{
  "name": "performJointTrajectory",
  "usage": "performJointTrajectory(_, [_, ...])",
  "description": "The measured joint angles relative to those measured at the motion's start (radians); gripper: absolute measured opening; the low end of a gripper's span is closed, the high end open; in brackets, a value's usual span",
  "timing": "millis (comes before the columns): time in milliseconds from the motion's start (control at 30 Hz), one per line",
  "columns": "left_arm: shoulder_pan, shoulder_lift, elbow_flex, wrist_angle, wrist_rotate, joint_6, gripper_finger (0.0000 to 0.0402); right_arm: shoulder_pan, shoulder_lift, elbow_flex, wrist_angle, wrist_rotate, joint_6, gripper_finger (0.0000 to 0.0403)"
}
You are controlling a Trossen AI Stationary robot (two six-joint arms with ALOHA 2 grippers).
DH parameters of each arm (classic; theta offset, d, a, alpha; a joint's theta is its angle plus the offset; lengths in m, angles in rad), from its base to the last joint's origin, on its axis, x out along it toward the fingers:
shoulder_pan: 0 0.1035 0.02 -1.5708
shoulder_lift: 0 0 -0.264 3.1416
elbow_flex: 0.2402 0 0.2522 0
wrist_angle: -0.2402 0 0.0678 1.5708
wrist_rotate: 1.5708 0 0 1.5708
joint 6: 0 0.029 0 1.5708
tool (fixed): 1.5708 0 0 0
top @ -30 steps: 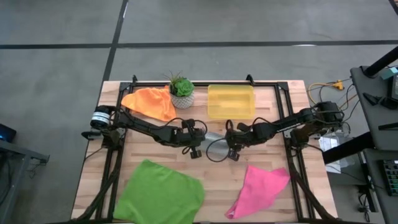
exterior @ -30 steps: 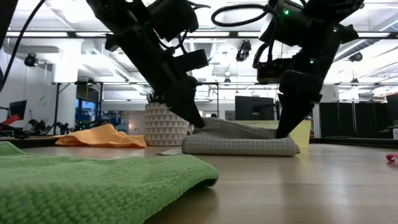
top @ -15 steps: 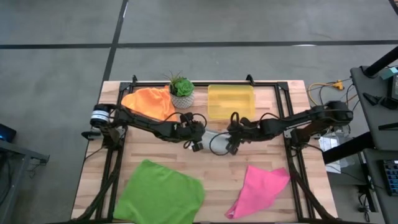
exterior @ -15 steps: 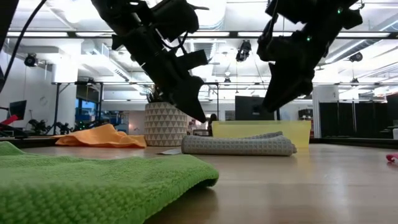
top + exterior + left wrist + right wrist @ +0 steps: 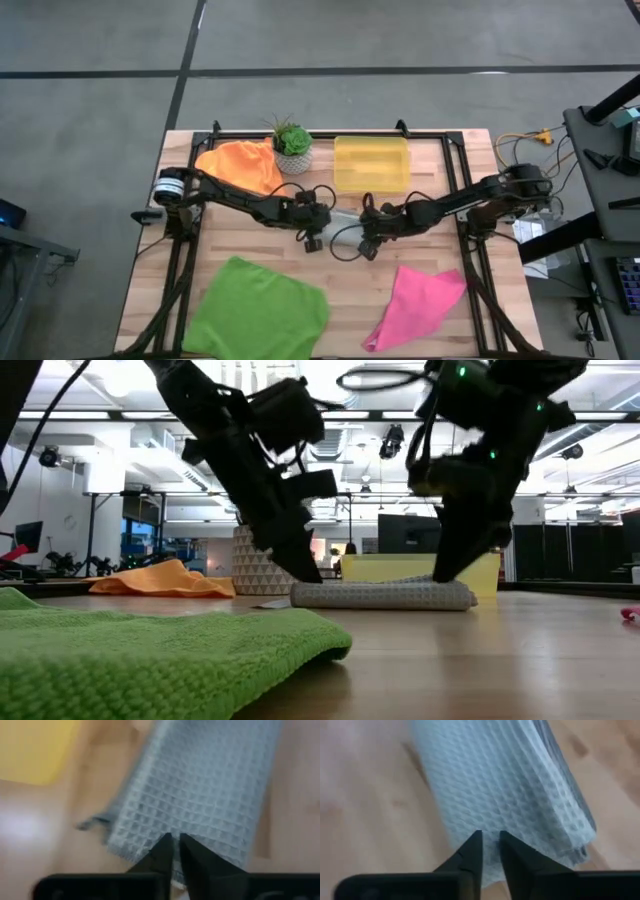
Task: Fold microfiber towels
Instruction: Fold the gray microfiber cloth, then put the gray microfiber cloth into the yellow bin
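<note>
Even, bright overhead light on my high view; soft shadows under the arms. Low view: ceiling strip lights (image 5: 330, 412) glare, arms silhouetted, green towel (image 5: 150, 650) blurred up close. Both wrist views soft; grey towel (image 5: 200, 790) weave motion-smeared.

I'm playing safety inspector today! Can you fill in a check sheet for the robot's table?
Surface: wooden table, bare between cloths.
Job's things: grey towel folded at centre; orange towel, green towel, pink towel unfolded.
Clutter: potted plant, yellow bin.
Grippers: left gripper and right gripper, jaws nearly shut at the grey towel's ends.
Cables: loops on both arms; wires at the table's right.
Surroundings: workshop, no person seen.
</note>
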Motion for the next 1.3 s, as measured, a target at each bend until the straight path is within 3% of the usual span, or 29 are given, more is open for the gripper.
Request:
performJointTrajectory(133, [-0.024, 0.019, 0.001, -0.016, 0.015, -0.105, 0.0012, -0.024, 0.049, 0.0, -0.006, 0.0, 0.016, 0.0014])
performJointTrajectory(300, [-0.078, 0.024, 0.002, -0.021, 0.087, -0.204, 0.0005, -0.077, 0.054, 0.003, -0.017, 0.013, -0.009, 0.0012])
performJointTrajectory(400, [-0.107, 0.023, 0.003, -0.013, 0.18, -0.205, 0.0001, -0.109, 0.032, 0.003, -0.037, 0.04, -0.039, 0.0012])
performJointTrajectory(500, [-0.124, -0.008, 0.004, -0.041, 0.203, -0.206, 0.0001, -0.116, -0.026, 0.005, -0.043, 0.064, -0.078, 0.0012])
performJointTrajectory(800, [-0.118, -0.114, 0.006, -0.023, 0.153, -0.176, 0.0001, 0.052, -0.203, 0.0, 0.008, 0.043, -0.202, 0.0012])
performJointTrajectory(967, [-0.137, -0.103, 0.002, 0.078, 0.294, -0.122, 0.0003, 0.189, -0.19, -0.01, 0.1, -0.004, -0.301, 0.0013])
performJointTrajectory(1100, [-0.174, -0.065, -0.002, 0.13, 0.318, -0.117, 0.0035, 0.277, -0.112, -0.011, 0.186, -0.005, -0.4, 0.0035])
performJointTrajectory(1300, [-0.23, -0.022, 0.0, 0.132, 0.268, -0.126, 0.0122, 0.311, 0.008, -0.012, 0.204, -0.002, -0.41, 0.0106])
